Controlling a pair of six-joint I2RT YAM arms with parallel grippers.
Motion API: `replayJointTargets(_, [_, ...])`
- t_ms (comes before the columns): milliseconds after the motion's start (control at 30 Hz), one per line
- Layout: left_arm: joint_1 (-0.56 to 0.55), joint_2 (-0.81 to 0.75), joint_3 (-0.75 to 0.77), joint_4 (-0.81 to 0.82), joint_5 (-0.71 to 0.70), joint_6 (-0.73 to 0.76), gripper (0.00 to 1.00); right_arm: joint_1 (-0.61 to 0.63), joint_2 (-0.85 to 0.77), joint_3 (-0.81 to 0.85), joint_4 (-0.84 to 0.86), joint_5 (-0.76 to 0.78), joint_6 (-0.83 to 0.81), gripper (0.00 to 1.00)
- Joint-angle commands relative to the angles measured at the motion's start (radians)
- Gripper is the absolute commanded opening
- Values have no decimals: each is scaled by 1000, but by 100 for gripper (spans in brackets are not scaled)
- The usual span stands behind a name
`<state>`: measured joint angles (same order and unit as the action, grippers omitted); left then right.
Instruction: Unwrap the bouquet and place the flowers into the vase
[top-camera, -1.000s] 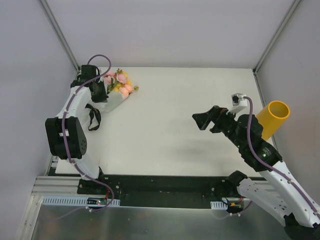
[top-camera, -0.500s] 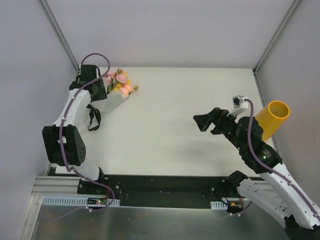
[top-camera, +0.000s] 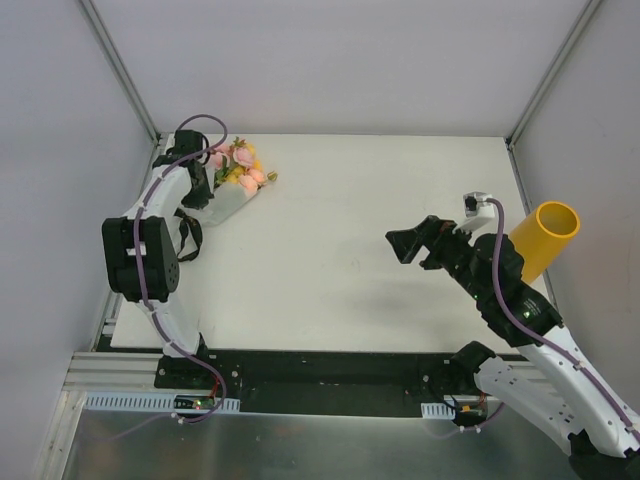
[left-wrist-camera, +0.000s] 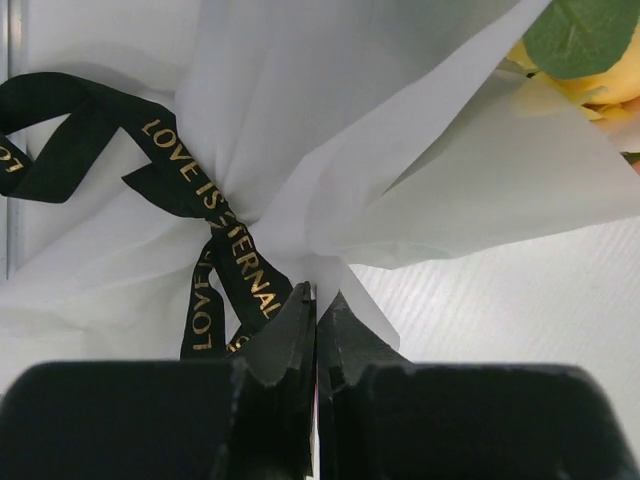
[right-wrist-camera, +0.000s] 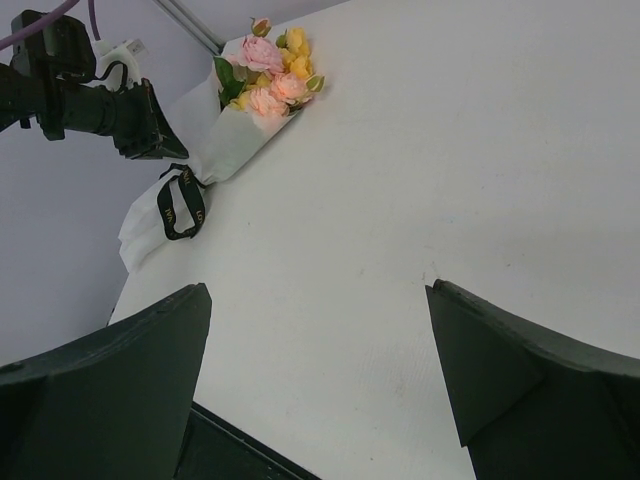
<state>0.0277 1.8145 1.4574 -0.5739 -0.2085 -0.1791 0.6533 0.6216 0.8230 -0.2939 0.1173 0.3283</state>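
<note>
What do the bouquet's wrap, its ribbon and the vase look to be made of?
Wrap: thin white paper or film, matte and translucent; a yellow bloom shows through it, and it lies in soft folds.
Ribbon: black fabric with a slight sheen and printed gold lettering.
Vase: yellow-orange tube, matte, perhaps plastic or card; I cannot tell which.

Black ribbon (left-wrist-camera: 170, 180) reads "LOVE IS ETERNAL" in gold.
</note>
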Motion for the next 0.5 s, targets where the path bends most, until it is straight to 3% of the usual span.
replayJointTargets(0, [-2,-67,-6,-26,87,-72,0,5,-14,-7,45,30,-9,99])
replayJointTargets(233, [-144,-191,-78,-26,173,-197,0,5,-10,-13,48,28,12,99])
replayJointTargets(367, [-208,-204,-80,-23,267,-318,0,5,-13,-22,48,28,25,99])
replayJointTargets(467, [-282,-184,-46,-23,293,-329,0,5,-14,-31,45,33,40,99])
